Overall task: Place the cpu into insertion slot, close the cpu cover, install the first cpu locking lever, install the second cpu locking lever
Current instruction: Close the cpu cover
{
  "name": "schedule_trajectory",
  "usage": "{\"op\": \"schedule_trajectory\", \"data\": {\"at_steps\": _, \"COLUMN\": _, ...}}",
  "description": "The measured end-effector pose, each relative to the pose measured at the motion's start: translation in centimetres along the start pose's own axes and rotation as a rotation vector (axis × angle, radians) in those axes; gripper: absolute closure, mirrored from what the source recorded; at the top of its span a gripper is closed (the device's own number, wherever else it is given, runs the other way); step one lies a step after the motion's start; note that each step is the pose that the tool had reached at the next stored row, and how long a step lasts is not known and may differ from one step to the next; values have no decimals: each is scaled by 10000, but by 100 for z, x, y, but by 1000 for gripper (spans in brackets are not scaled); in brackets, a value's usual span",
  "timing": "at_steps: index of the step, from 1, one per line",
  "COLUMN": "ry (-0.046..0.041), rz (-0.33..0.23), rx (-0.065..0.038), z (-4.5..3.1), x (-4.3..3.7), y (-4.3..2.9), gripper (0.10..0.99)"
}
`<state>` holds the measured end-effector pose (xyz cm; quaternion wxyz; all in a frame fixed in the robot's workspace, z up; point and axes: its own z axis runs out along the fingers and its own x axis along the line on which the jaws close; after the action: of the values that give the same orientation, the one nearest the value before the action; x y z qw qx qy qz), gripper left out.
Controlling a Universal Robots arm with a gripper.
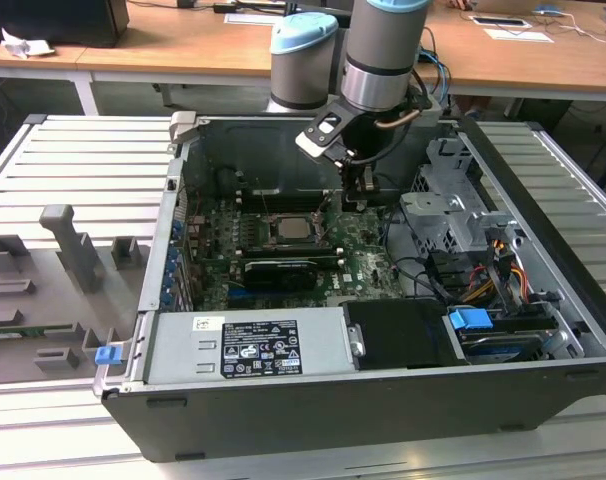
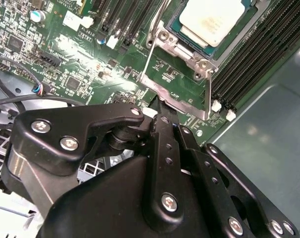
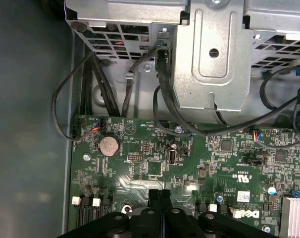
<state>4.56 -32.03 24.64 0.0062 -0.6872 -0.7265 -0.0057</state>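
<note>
- Already seated, the cpu (image 2: 212,20) lies flat, pale top up, in the insertion slot (image 2: 175,26). In the exterior view the cpu (image 1: 286,228) is near the middle of the green motherboard (image 1: 363,255), inside the open computer case (image 1: 383,420).
- The case rests on a slatted metal worktop (image 1: 73,160) and reaches nearly to its edge at the exterior view's right.
- The cpu cover (image 2: 177,101) is not yet down. It is swung away from the chip on the screwed side of the slot, and green board shows through its cut-out centre.
- The pincer (image 2: 157,106) has its two black fingers (image 3: 155,198) pressed together with no gap visible between them. In the second wrist view its tips sit right at the free edge of the cover. I cannot tell whether they pinch that edge or only touch it.
- Seen from outside, the pincer (image 1: 358,195) hangs from the arm over the board, just beside the slot on the exterior view's right.
- Long black memory slots (image 2: 254,54) run alongside the slot.
- A black card (image 1: 278,270) lies on the board on the near side of the chip, and a grey power supply (image 1: 248,345) fills the case's near edge.
- A silver coin cell (image 3: 109,145) sits near one board corner, below a metal drive cage (image 3: 214,54).
</note>
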Motion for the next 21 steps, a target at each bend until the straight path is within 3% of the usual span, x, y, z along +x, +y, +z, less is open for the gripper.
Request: {"op": "schedule_trajectory", "data": {"at_steps": 21, "ry": 3, "rz": 0, "rx": 0, "z": 10, "x": 5, "y": -89, "gripper": 980}}
